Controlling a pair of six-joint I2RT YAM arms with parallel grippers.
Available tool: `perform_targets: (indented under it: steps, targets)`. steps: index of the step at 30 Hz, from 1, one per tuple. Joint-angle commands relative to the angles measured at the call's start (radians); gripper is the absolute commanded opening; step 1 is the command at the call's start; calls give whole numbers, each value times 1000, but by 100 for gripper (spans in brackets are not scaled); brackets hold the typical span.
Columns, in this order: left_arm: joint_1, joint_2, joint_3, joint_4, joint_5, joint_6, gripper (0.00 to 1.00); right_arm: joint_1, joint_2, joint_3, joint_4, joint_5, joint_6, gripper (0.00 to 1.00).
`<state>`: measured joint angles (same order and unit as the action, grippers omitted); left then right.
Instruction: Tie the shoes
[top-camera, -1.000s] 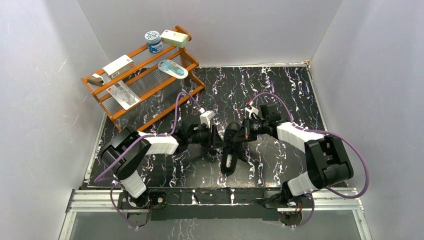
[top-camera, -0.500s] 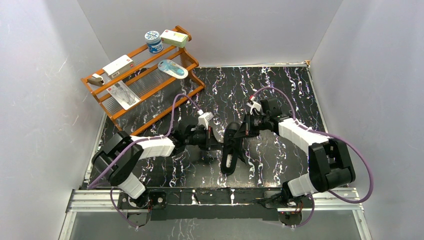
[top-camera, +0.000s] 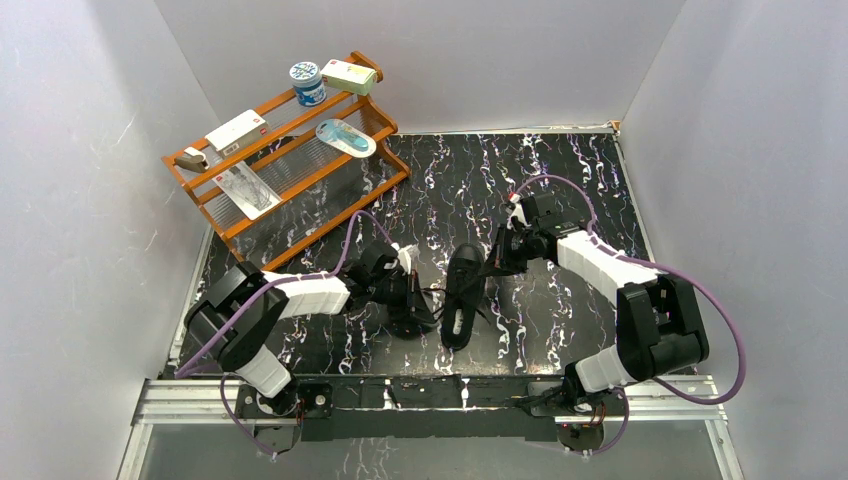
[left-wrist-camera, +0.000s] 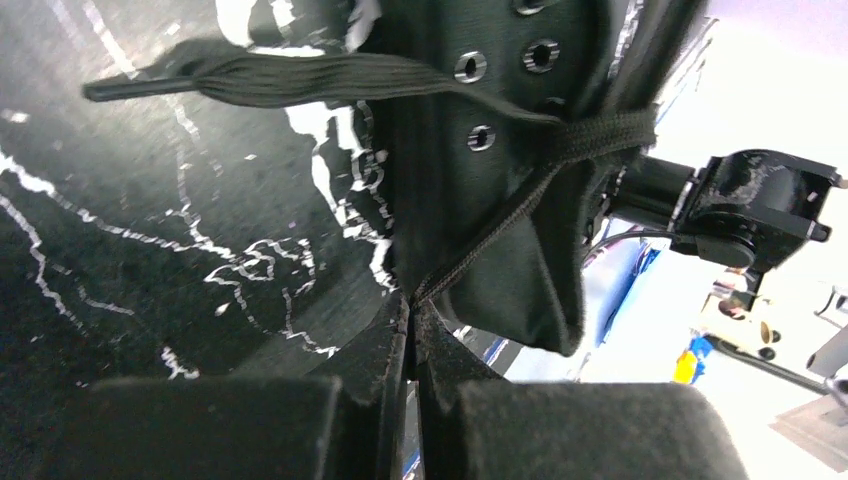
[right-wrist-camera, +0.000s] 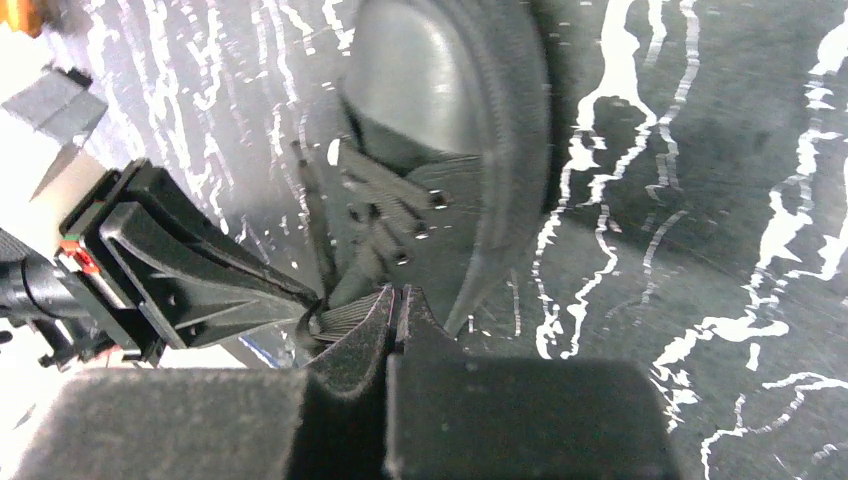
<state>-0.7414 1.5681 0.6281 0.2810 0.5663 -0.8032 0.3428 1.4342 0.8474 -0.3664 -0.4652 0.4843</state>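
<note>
Your sneaker lies mid-counter, toward the near edge, between both arms. Note your left gripper pinched tight on a lace. Your right gripper is likewise clamped on lace.

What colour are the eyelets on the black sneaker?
Silver metal eyelets, bright against the small black low-top sneaker; clearest in the left wrist view.

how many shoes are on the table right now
1. The black sneaker lies on the table, toe toward the far wall, between the left pincer and right pincer, each pinching one of its laces. No second shoe shows in any view.
</note>
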Motion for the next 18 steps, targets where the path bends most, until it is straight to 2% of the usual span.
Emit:
perform_targets:
  steps: [1, 5, 16, 18]
  targets:
    - [4, 4, 5, -144, -6, -62, 0, -32, 26, 63, -86, 121, 65, 0]
    - [4, -53, -12, -216, -101, -68, 0, -61, 22, 65, -115, 182, 67, 0]
    - [4, -88, -31, -275, -146, -56, 0, -65, 61, 101, -155, 309, 14, 0]
    - [4, -99, -35, -326, -181, -53, 0, -65, 69, 104, -155, 327, 11, 0]
